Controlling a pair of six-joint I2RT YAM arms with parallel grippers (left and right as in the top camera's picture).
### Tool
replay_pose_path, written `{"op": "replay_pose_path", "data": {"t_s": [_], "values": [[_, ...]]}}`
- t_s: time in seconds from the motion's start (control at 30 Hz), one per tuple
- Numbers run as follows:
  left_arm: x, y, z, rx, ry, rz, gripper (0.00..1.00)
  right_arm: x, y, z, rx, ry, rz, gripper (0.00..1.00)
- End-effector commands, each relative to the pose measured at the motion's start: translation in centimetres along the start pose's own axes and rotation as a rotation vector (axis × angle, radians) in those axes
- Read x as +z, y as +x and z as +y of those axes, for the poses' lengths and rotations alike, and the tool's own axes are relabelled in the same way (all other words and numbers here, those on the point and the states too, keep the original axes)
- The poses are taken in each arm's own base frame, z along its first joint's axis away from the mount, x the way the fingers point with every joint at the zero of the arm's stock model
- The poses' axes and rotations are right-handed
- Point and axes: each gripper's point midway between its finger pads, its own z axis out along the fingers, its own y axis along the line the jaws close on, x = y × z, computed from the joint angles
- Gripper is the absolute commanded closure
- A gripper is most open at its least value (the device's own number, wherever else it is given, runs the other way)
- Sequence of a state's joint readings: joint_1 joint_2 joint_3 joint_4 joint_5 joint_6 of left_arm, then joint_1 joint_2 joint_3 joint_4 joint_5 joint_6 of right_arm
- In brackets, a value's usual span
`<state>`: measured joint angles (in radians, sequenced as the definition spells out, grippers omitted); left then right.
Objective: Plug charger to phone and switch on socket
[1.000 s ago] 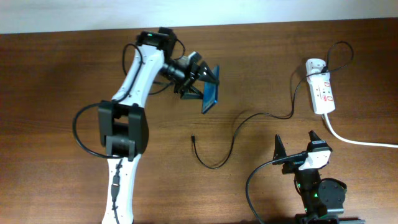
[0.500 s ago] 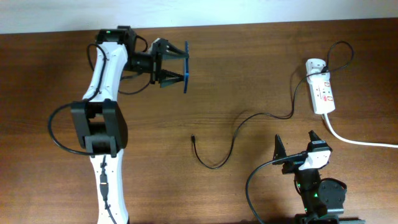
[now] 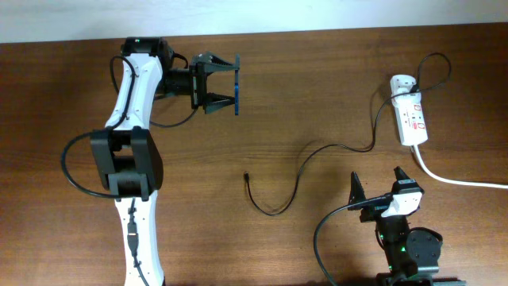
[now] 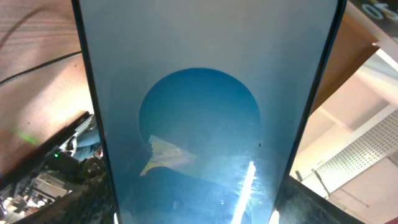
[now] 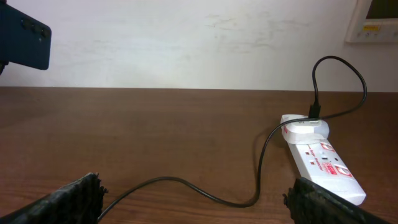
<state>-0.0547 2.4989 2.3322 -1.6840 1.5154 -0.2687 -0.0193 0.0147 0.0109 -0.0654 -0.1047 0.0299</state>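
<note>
My left gripper [image 3: 226, 83] is shut on the phone [image 3: 237, 84] and holds it on edge above the table toward the back, just left of centre. Its blue screen fills the left wrist view [image 4: 205, 112]. The phone's dark back shows in the right wrist view [image 5: 25, 37]. The charger's black cable [image 3: 313, 151] runs across the table, its connector tip [image 3: 247, 176] lying loose at the centre. Its white plug adapter [image 3: 402, 82] sits in the socket [image 3: 412, 117], a white power strip at the right, also in the right wrist view [image 5: 323, 165]. My right gripper [image 3: 379, 184] is open and empty near the front edge.
The socket's thick white cord [image 3: 456, 179] runs off to the right edge. The table's far edge meets a white wall [image 5: 186, 37].
My left arm swung left and back with the phone, away from the table's centre, and turned the phone on edge. The cable, socket and right arm have not moved.
</note>
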Motion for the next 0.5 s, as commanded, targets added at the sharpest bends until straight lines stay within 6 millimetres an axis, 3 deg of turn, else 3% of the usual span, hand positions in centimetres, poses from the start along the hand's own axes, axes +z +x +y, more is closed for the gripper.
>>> {"op": "replay_pose_path", "data": {"t_s": [0.0, 0.47], "values": [[-0.30, 0.27, -1.43, -0.017, 0.059, 0.012, 0.25, 0.00, 0.26, -0.17, 0.010, 0.007, 0.005, 0.02], [-0.30, 0.27, -1.43, -0.071, 0.059, 0.013, 0.25, 0.00, 0.26, -0.17, 0.010, 0.007, 0.005, 0.02]]}}
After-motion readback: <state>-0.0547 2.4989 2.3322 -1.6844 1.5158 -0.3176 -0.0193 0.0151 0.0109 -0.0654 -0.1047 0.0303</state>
